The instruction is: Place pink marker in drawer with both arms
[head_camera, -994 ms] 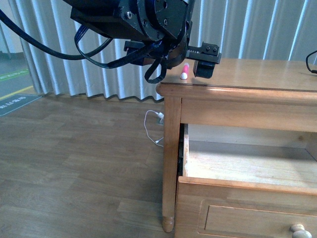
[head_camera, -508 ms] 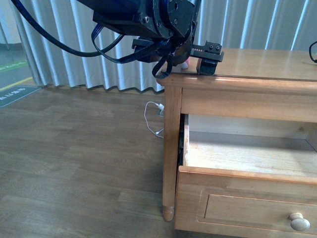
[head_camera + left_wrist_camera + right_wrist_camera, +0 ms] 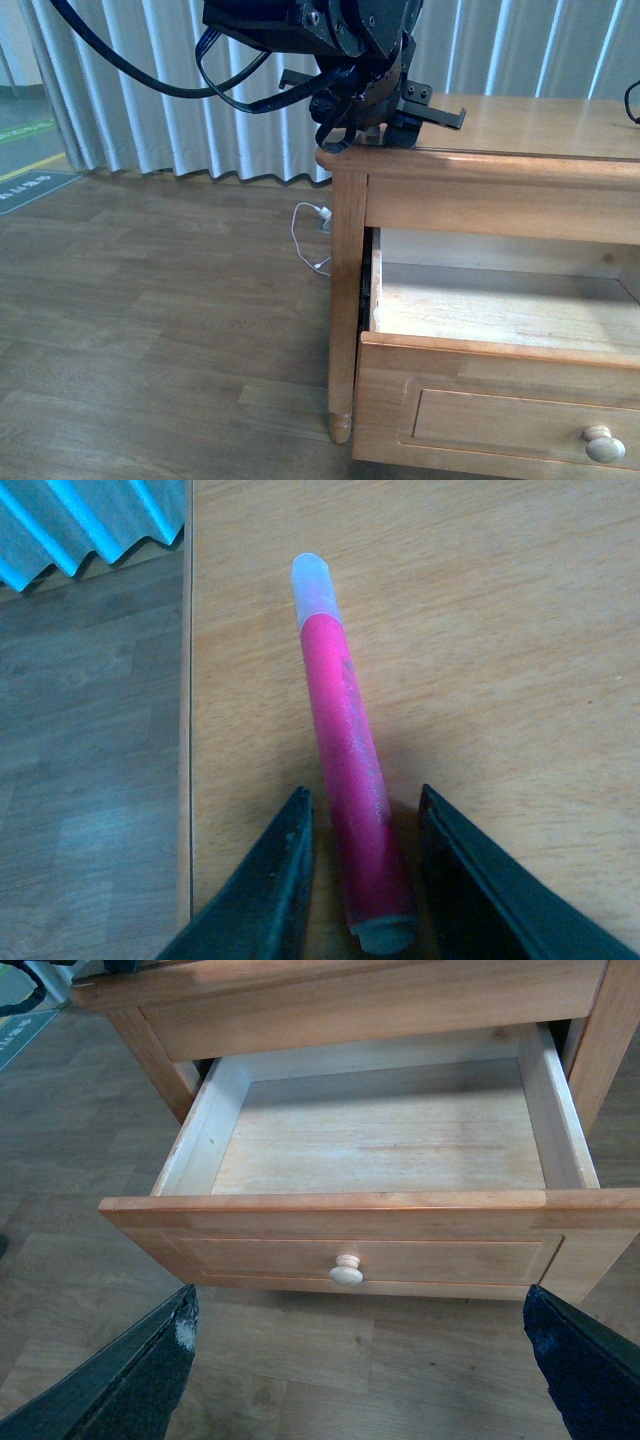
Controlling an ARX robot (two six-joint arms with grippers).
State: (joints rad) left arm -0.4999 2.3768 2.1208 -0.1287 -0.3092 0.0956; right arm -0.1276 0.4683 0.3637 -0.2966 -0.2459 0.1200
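Left gripper (image 3: pixel 365 798) lowered, agape astride pink marker (image 3: pixel 340 720) — wrist view only, right gripper (image 3: pixel 358 1298) spread, empty

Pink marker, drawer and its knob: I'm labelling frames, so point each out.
pink marker (image 3: pixel 345 770), left wrist view, mid-barrel.
drawer (image 3: pixel 330 1201), right wrist view, front panel's top edge.
knob (image 3: pixel 346 1271), right wrist view, round face.
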